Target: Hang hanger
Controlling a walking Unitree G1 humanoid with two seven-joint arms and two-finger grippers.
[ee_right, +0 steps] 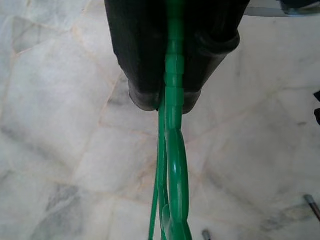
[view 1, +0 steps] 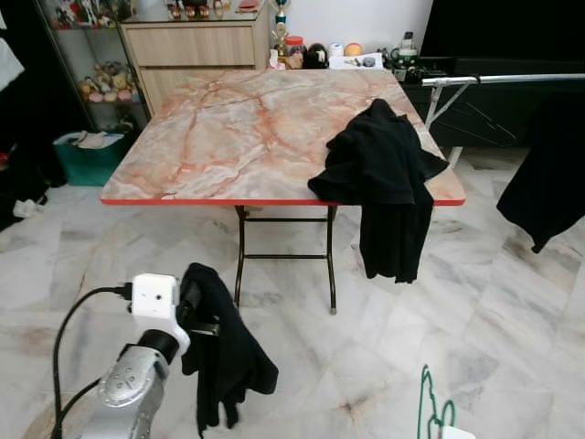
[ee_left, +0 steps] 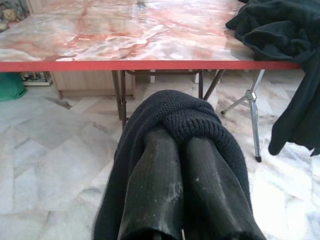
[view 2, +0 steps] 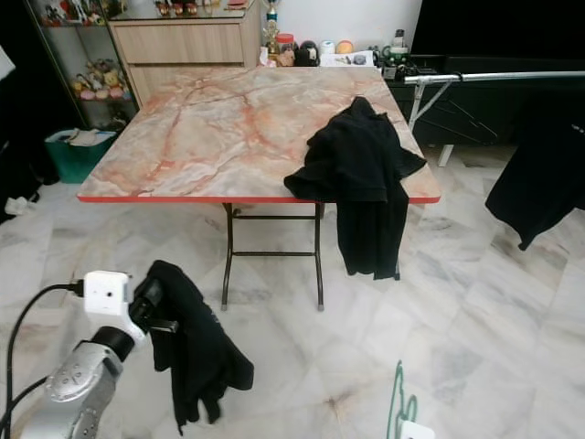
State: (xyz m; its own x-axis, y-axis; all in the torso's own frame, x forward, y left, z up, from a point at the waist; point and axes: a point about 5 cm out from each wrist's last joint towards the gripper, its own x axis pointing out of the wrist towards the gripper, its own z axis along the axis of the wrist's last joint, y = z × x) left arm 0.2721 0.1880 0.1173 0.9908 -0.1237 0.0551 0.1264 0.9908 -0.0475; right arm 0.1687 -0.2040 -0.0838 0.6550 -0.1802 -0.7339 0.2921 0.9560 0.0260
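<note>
Green hanger (ee_right: 174, 150) is sitting pinched between the right gripper (ee_right: 172, 102) fingers, low at near right. Left gripper (ee_left: 177, 150) fingers are pressing together inside a black garment (view 1: 224, 352). Rail (view 1: 512, 80) at far right is waiting; hanging is not yet done.

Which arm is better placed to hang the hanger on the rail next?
Right. The right claw already grips the green hanger, on the rail's side. The left claw is wrapped in black cloth.

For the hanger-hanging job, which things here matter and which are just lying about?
Part of the job:
green hanger, clamped in the right hand
black garment, draped over the left hand
metal rail

Just lying about:
black clothes on the marble table
wooden drawers
green bin
</note>
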